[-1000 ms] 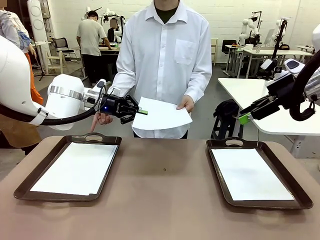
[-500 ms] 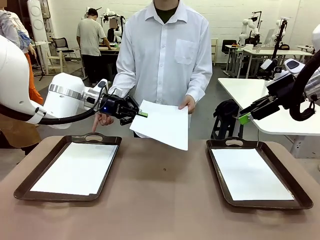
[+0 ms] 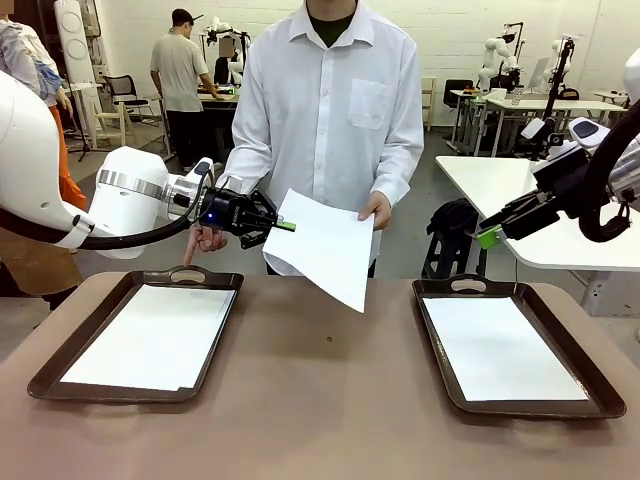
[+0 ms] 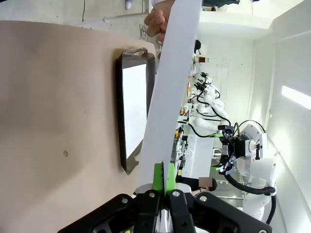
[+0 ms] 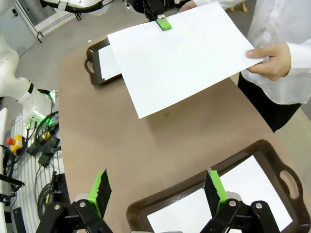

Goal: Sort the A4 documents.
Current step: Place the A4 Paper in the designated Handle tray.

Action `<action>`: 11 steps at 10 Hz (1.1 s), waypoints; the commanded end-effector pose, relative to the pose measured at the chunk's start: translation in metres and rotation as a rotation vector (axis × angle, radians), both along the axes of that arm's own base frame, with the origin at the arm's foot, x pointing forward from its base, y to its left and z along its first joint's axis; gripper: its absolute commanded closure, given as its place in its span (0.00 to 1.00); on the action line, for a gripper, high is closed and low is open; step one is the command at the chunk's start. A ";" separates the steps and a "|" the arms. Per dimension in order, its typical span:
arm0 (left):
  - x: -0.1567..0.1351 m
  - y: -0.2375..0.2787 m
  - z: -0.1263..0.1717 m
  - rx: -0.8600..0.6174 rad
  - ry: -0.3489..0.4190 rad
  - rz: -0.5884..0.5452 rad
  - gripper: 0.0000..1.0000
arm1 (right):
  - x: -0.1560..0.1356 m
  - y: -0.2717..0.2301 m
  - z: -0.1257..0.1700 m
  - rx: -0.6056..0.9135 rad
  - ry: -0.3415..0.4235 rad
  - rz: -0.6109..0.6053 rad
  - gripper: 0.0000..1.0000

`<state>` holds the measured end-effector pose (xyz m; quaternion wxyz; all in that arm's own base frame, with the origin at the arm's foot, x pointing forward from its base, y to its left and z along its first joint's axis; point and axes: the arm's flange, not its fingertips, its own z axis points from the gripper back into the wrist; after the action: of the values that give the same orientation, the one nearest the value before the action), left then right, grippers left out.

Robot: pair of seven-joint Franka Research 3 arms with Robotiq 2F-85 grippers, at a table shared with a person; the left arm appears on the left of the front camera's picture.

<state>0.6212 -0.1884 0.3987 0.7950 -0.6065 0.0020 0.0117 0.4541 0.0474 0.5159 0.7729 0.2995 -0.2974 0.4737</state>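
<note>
With the left end effector (image 3: 283, 226) clamped on its edge, your handed sheet (image 3: 325, 245) has sagged from level toward the counter (image 3: 320, 400) while the person's hand (image 3: 374, 208) still holds the far edge; right end effector (image 5: 158, 193) spread, idle.

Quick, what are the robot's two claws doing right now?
Left gripper: closed on the white sheet, which the person's hand also holds.
Right gripper: open, holding nothing.
</note>
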 end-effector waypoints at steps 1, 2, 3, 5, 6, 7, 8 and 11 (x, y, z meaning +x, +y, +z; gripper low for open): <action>0.001 -0.001 0.000 -0.008 0.000 0.020 1.00 | 0.001 0.001 -0.001 0.003 -0.007 0.002 0.00; 0.001 -0.001 0.000 -0.008 0.000 0.020 1.00 | 0.001 0.001 -0.001 0.003 -0.007 0.002 0.00; 0.001 -0.001 0.000 -0.008 0.000 0.020 1.00 | 0.001 0.001 -0.001 0.003 -0.007 0.002 0.00; 0.001 -0.001 0.000 -0.008 0.000 0.020 1.00 | 0.001 0.001 -0.001 0.003 -0.007 0.002 0.00; 0.001 -0.001 0.000 -0.008 0.000 0.020 1.00 | 0.001 0.001 -0.001 0.003 -0.007 0.002 0.00; 0.000 0.000 0.000 0.000 0.000 0.000 0.99 | 0.001 0.001 -0.001 0.003 -0.007 0.002 0.00; -0.011 -0.004 0.011 0.086 -0.005 -0.083 0.99 | 0.001 0.001 -0.001 0.003 -0.007 0.002 0.00; -0.048 0.014 0.044 0.181 -0.035 -0.166 0.99 | 0.001 0.001 -0.001 0.003 -0.007 0.002 0.00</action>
<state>0.5903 -0.1883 0.4309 0.8350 -0.5458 0.0335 -0.0608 0.4542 0.0475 0.5158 0.7730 0.2995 -0.2973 0.4737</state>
